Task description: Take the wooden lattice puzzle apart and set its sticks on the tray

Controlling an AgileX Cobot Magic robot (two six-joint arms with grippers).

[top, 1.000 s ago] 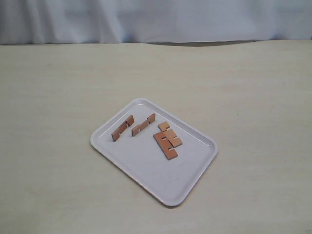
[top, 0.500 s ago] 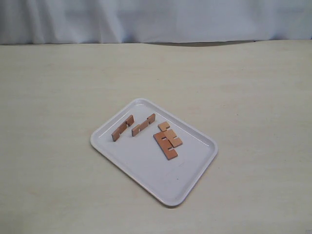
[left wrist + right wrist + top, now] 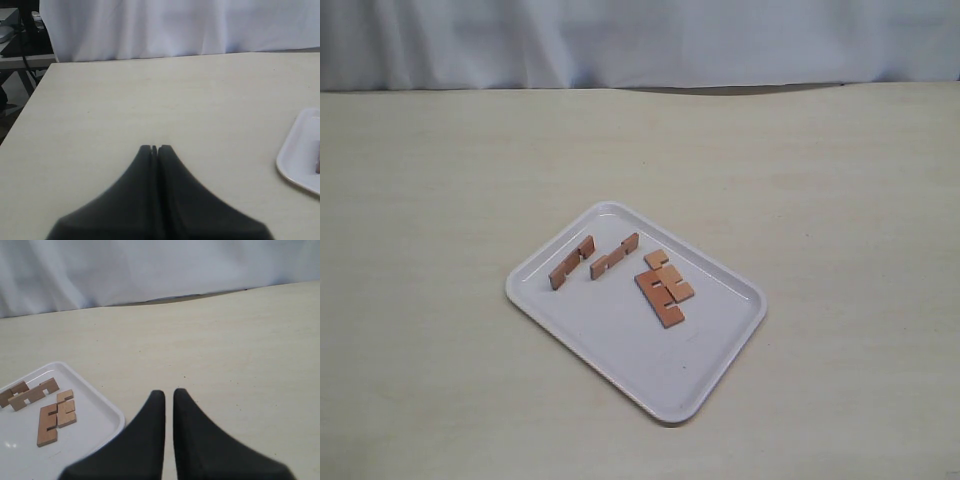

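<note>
No assembled lattice puzzle shows; the four reddish-brown notched sticks lie loose on the white tray. One stick and a second stick lie apart at the tray's far left. A long stick and a shorter stick lie flat, touching side by side. Neither gripper appears in the exterior view. My left gripper is shut and empty over bare table, with the tray off to one side. My right gripper holds a narrow gap, empty, beside the tray and its sticks.
The tray sits angled mid-table on a pale wooden tabletop. A white curtain hangs behind the far edge. The table's left edge and some dark equipment show in the left wrist view.
</note>
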